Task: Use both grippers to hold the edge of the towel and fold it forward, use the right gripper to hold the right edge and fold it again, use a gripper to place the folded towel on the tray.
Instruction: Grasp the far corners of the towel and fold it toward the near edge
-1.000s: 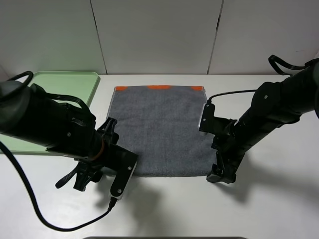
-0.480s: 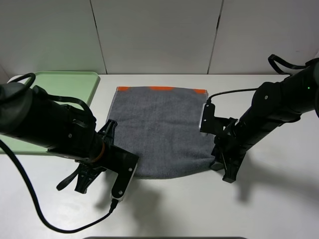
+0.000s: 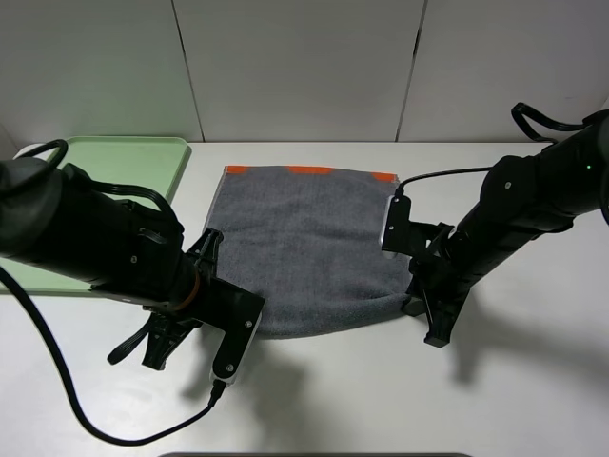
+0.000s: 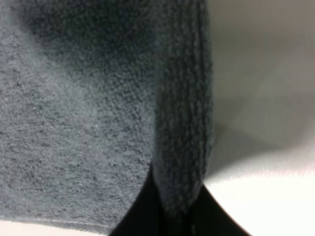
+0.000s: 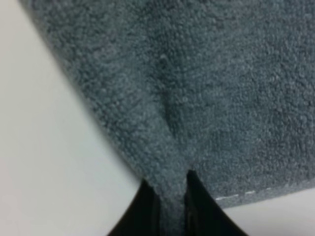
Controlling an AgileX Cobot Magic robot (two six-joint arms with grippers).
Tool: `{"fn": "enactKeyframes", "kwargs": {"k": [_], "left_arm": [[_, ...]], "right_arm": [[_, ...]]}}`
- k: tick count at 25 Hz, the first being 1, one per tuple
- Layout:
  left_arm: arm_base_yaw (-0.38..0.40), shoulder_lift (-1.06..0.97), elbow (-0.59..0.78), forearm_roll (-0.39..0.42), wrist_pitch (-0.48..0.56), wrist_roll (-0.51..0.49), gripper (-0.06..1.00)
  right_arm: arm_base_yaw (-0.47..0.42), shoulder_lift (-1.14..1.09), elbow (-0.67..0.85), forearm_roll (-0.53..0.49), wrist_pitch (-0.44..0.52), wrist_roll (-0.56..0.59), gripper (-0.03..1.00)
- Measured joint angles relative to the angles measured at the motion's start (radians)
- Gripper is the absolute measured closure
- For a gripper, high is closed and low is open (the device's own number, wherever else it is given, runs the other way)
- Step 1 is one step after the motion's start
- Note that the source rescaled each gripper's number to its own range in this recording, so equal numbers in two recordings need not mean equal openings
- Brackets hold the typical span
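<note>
Dark grey towel lies spread beside the pale green tray.

Overhead view: bright, even light, sharp focus. Soft grey shadows lie on the table in front of the left arm and right arm. Wrist views — very close, soft focus; towel nap blurred, shaded dark along the pinched fold.

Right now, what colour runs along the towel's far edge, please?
The towel shows orange patches there, clearest in the exterior high view.
</note>
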Motion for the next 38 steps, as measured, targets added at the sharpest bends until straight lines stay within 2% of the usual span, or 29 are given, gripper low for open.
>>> {"fn": "enactKeyframes", "kwargs": {"k": [11,24,34,38], "left_arm": [[-0.004,-0.009,-0.003,0.005,0.119,-0.001,0.94],[-0.004,-0.325,-0.002,-0.001,0.176,-0.015,0.94],[-0.005,-0.497,-0.002,-0.003,0.229,-0.015,0.94],[-0.041,-0.542,-0.002,-0.007,0.257,-0.016,0.94]], "right_arm": [[0.0,-0.103,0.011,-0.001,0.037,0.065,0.97],[0.0,-0.282,0.012,-0.016,0.11,0.119,0.97],[0.0,-0.477,0.012,-0.113,0.198,0.29,0.97],[0.003,-0.539,0.012,-0.143,0.243,0.346,0.97]]}}
